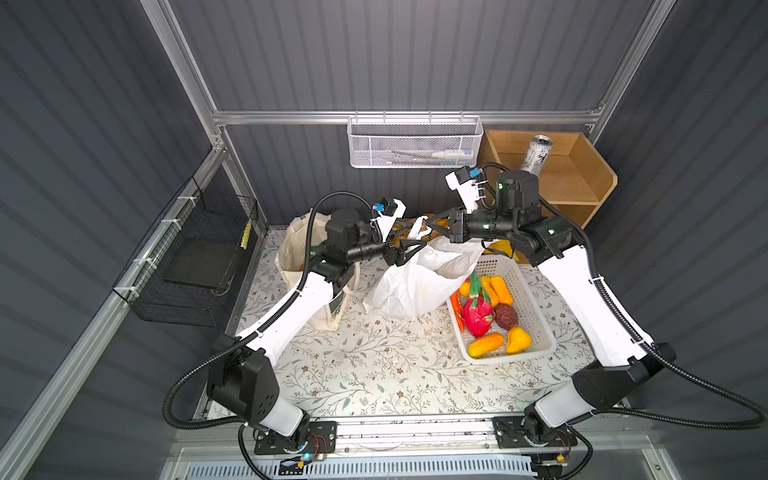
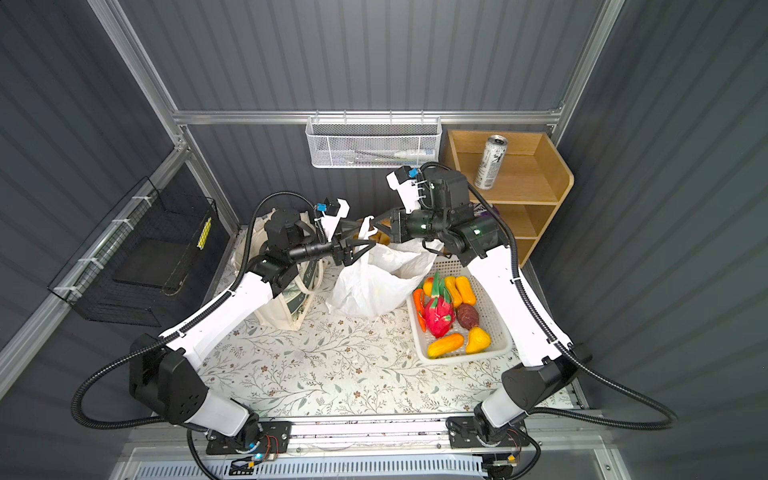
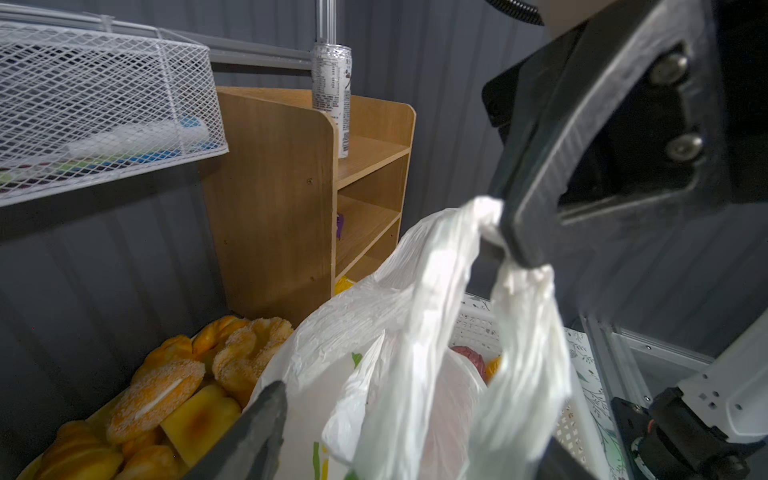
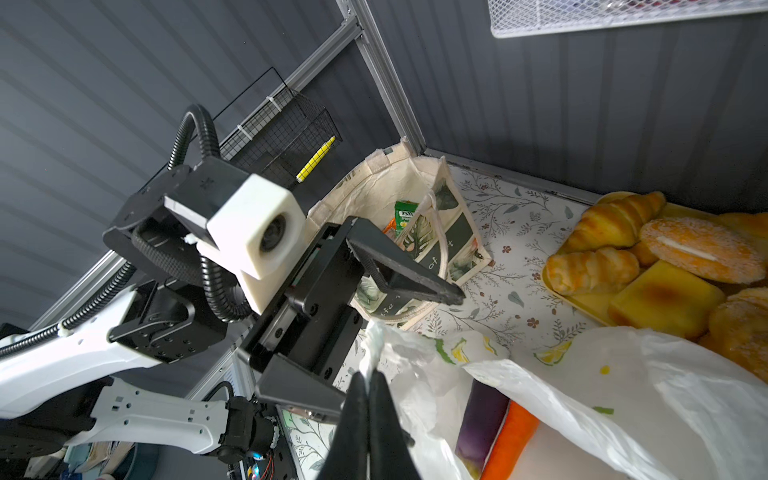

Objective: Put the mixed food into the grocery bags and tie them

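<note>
The white lemon-print plastic grocery bag (image 1: 415,282) (image 2: 370,286) stands mid-table with its handles pulled up. My right gripper (image 1: 430,224) (image 4: 368,376) is shut on one handle; the left wrist view shows the pinch at its fingertips (image 3: 511,245). My left gripper (image 1: 413,251) (image 3: 407,449) is open, its fingers on either side of the hanging handle loops. A purple eggplant (image 4: 482,419) and an orange carrot lie inside the bag. The cream tote (image 1: 291,253) (image 4: 386,195) stands at the left with a green packet (image 4: 405,216) in it. A silver can (image 1: 537,154) (image 3: 332,95) stands on the shelf.
A white perforated basket (image 1: 536,332) with a pink dragon fruit (image 1: 478,311) and toy produce sits right of the bag. A tray of bread (image 4: 665,257) lies behind it. A wooden shelf (image 1: 582,183), a white mesh wall basket (image 1: 415,145) and a black wire basket (image 1: 199,257) line the walls.
</note>
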Robot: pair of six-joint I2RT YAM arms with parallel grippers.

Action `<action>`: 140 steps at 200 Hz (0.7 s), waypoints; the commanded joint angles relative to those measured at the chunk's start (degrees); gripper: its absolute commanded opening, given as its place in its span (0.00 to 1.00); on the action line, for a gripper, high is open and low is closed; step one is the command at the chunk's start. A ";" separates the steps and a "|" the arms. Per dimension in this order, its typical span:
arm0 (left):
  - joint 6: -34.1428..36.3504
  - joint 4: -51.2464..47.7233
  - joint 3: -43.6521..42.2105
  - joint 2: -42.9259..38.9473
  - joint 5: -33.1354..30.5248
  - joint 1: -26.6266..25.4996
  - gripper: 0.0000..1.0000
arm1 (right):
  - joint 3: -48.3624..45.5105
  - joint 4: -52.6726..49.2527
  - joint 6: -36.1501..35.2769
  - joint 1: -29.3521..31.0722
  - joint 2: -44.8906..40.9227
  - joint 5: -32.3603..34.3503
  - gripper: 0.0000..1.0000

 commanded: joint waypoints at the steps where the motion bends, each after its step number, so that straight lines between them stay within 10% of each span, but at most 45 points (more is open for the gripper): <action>1: 1.17 -3.30 3.05 2.27 5.95 -0.03 0.73 | 1.18 -0.54 -1.45 0.11 0.79 -2.28 0.00; 140: -14.34 20.41 -13.84 3.59 1.41 -0.27 0.66 | -0.55 2.46 1.94 0.22 -0.28 0.26 0.00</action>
